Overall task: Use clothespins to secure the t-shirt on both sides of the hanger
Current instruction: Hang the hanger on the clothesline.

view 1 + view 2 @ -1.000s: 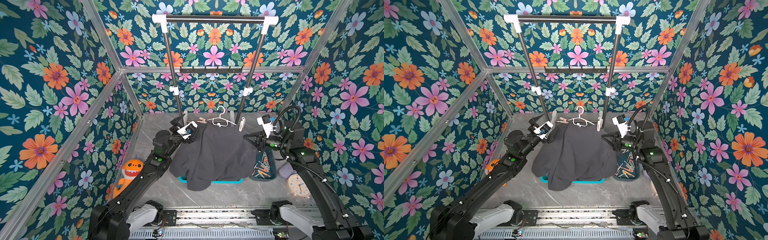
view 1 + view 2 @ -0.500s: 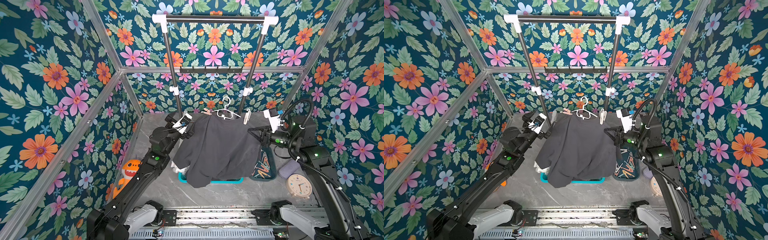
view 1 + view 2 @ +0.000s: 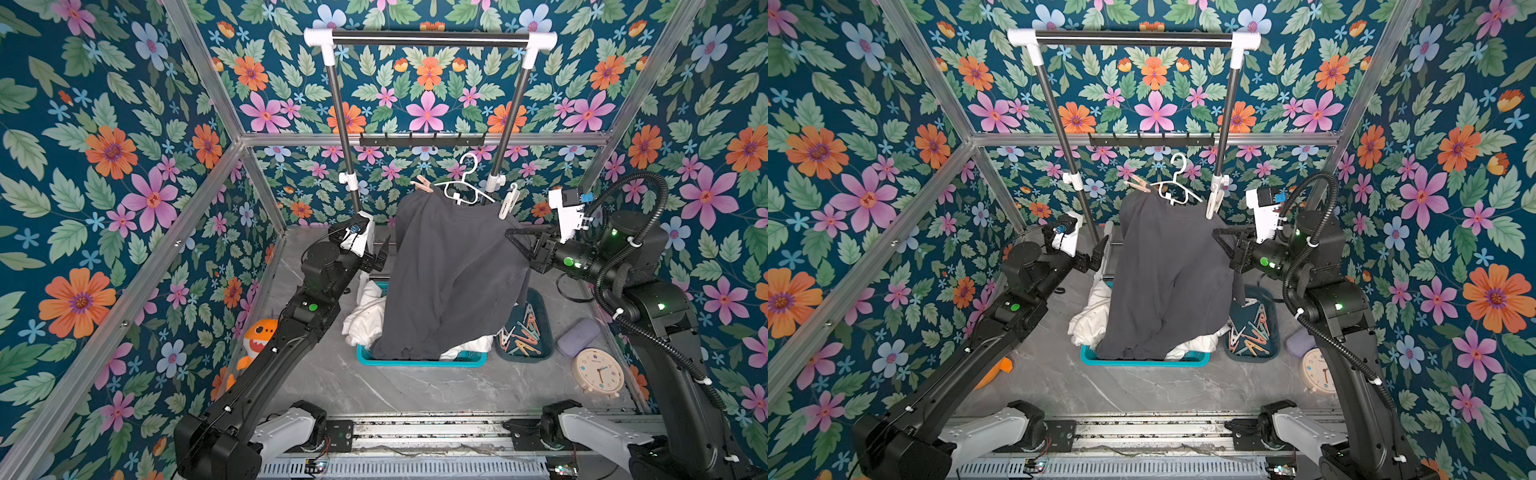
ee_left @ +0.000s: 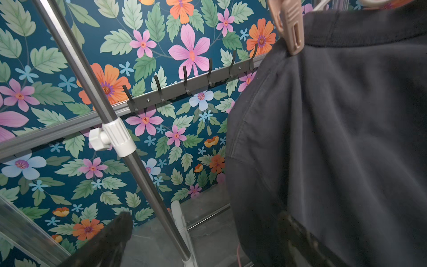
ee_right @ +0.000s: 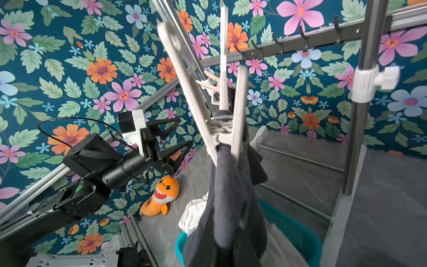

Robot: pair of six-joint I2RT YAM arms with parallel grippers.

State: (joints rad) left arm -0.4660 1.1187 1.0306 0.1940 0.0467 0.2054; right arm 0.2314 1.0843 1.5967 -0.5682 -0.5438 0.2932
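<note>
My right claw [image 3: 513, 237] was pinched shut on the t-shirt [image 3: 453, 274], holding its hanger [image 3: 461, 187] aloft near the worktop's back edge. My left claw [image 5: 186, 130] gaped empty beside it. With the tan clothespin [image 3: 424, 183] and white clothespin [image 3: 509, 201] both on, I was lifting the shirt and hanger higher.

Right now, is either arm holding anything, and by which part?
The right fingers pinch the dark t-shirt at its shoulder edge, just below the white clothespin. The left fingers are spread open, holding nothing.

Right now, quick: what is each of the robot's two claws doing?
Left gripper: open, holding nothing.
Right gripper: closed, gripping the dark grey fabric t-shirt at its side.
</note>
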